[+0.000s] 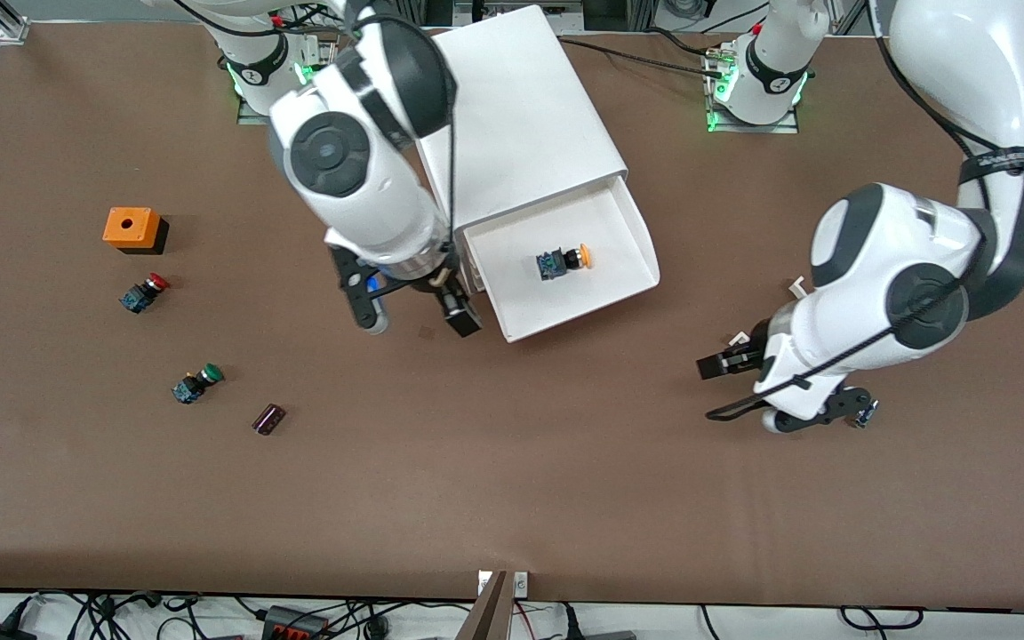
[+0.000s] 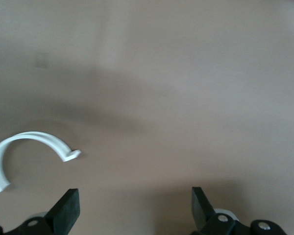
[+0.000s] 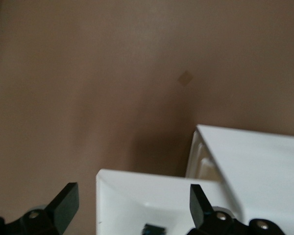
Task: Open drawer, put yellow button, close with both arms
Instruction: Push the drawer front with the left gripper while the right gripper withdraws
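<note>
Front view: yellow-orange-capped yellow button [image 1: 563,261]

Brown surface [image 1: 565,498], bearing, toward the right arm's end:
- orange box [image 1: 132,228] with a round hole in its top, on a black base;
- red-capped button [image 1: 144,292], nearer the front camera than the box;
- green-capped button [image 1: 196,383], nearer still;
- small dark block [image 1: 268,419], beside the green-capped button.

White curved plastic clip [image 2: 27,154], lying on the surface toward the left arm's end.

A brown table [image 1: 565,480] carries a white cabinet [image 1: 521,124], an orange box [image 1: 132,228], red button [image 1: 144,292], green button [image 1: 196,383] and a small dark block [image 1: 268,419].
</note>
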Tool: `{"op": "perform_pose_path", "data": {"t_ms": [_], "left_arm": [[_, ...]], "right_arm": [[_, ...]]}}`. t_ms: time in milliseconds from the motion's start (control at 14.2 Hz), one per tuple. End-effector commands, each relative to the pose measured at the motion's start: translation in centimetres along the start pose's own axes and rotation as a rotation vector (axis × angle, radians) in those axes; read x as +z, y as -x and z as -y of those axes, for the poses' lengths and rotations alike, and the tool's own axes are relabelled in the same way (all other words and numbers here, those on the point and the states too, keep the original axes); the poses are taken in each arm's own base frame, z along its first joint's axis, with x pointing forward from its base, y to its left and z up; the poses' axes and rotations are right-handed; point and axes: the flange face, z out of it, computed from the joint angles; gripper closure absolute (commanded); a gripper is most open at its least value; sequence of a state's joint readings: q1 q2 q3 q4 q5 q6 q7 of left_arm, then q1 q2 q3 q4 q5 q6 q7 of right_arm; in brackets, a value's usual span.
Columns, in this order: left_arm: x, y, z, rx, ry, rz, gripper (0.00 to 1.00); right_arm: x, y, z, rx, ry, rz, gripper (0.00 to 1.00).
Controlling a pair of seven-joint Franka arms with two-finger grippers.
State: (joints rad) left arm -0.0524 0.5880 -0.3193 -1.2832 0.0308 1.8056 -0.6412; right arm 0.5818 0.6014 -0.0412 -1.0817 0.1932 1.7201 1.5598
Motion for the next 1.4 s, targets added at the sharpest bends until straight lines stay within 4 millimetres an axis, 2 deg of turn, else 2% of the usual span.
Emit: {"op": "perform_pose_path", "data": {"t_ms": [0, 211, 351, 562, 702, 843, 913, 1124, 1264, 1334], "left_arm": [[1.5, 1.6, -4.0, -0.014, 0.014, -0.05, 0.0], [3.6, 1.7, -5.2, 0.0, 0.03, -0.07, 0.0], [5.4, 3.6, -6.9, 0.027, 0.01, -0.042, 0.0], [6.9, 5.3, -8.2, -0.079, 0.002, -0.008, 0.0], [8.2, 7.3, -10.3, -0.097, -0.01, 0.006, 0.0], [8.7, 8.1, -10.7, -0.121, -0.02, 0.014, 0.0], [9.1, 8.4, -10.7, -0.119, -0.027, 0.021, 0.0], [10.0, 11.0, -12.0, -0.123, -0.041, 0.055, 0.0], [10.0, 12.9, -12.8, -0.105, -0.045, 0.094, 0.0], [10.0, 13.6, -13.2, -0.1, -0.042, 0.121, 0.0]], "right_arm": [[-1.4, -5.9, -1.3, -0.138, 0.073, 0.006, 0.0], [-1.8, -13.0, -2.6, -0.236, 0.115, 0.03, 0.0], [-2.2, -17.5, -3.8, -0.266, 0.127, 0.046, 0.0], [-3.6, -23.7, -5.7, -0.346, 0.114, 0.064, 0.0], [-4.3, -26.3, -6.7, -0.412, 0.107, 0.067, 0.0], [-5.9, -28.9, -8.0, -0.447, 0.092, 0.053, 0.0], [-6.3, -29.9, -8.5, -0.485, 0.103, 0.033, 0.0], [-8.2, -31.6, -9.8, -0.506, 0.094, 0.005, 0.0], [-10.4, -33.7, -11.6, -0.511, 0.067, -0.009, 0.0], [-11.4, -34.2, -12.5, -0.566, 0.062, -0.014, 0.0]]}}
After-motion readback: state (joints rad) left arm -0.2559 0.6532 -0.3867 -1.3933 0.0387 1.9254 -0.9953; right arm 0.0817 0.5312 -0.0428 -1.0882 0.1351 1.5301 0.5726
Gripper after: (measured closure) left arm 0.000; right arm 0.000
